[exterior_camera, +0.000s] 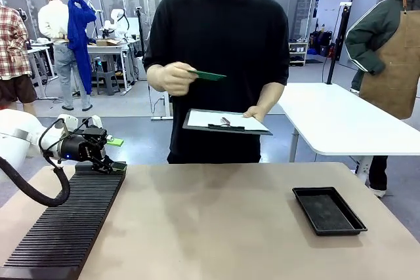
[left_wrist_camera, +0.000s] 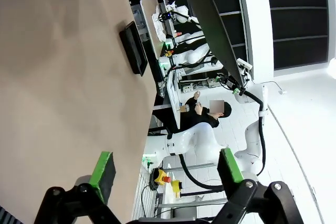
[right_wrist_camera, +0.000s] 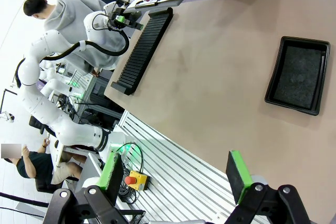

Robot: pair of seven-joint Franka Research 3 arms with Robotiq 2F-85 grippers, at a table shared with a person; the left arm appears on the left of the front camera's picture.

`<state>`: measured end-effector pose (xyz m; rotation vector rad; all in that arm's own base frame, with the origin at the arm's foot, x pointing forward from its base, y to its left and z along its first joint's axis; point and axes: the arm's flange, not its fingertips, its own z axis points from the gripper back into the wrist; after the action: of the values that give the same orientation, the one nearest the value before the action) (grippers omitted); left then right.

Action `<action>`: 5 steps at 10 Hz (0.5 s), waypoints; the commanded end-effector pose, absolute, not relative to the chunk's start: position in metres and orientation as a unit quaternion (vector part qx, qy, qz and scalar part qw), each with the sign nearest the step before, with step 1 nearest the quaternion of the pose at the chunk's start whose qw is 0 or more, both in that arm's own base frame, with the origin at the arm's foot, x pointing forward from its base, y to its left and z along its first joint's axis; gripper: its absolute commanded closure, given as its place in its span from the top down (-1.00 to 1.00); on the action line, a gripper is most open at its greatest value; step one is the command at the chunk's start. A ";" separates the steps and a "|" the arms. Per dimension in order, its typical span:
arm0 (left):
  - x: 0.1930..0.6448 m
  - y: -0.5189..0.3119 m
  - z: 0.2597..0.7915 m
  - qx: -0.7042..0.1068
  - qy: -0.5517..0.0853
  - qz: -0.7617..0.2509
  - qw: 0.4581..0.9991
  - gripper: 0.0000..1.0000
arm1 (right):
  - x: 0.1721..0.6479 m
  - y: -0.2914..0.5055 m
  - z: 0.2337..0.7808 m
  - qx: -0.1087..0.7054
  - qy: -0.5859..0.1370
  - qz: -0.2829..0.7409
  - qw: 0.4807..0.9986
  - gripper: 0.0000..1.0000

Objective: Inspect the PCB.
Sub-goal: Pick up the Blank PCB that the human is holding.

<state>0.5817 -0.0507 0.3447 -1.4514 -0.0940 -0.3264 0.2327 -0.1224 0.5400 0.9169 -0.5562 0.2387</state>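
Note:
The PCB (exterior_camera: 209, 75) is a thin green board held edge-on in the person's hand (exterior_camera: 172, 78) at chest height, across the table. Their other hand holds a grey clipboard (exterior_camera: 226, 121) with white paper. My left gripper (exterior_camera: 113, 154) hovers over the far end of the black slotted rack (exterior_camera: 65, 221), far below the board. In the left wrist view it (left_wrist_camera: 167, 169) is open, nothing between its green pads (left_wrist_camera: 102, 169). In the right wrist view my right gripper (right_wrist_camera: 176, 174) is open and empty beyond the table's near edge.
A shallow black tray (exterior_camera: 328, 210) lies at the table's right and also shows in the wrist views (left_wrist_camera: 134, 48) (right_wrist_camera: 299, 74). The rack (right_wrist_camera: 142, 48) runs along the left side. A white table (exterior_camera: 341, 119) and other people stand behind.

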 end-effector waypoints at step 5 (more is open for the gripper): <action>0.582 -0.051 0.346 -0.661 -0.043 -0.149 0.734 1.00 | 0.232 -0.123 0.540 0.439 -0.268 0.117 0.849 1.00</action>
<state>0.5817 -0.0507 0.3447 -1.4514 -0.0941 -0.3264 0.2327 -0.1224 0.5400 0.9169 -0.5562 0.2387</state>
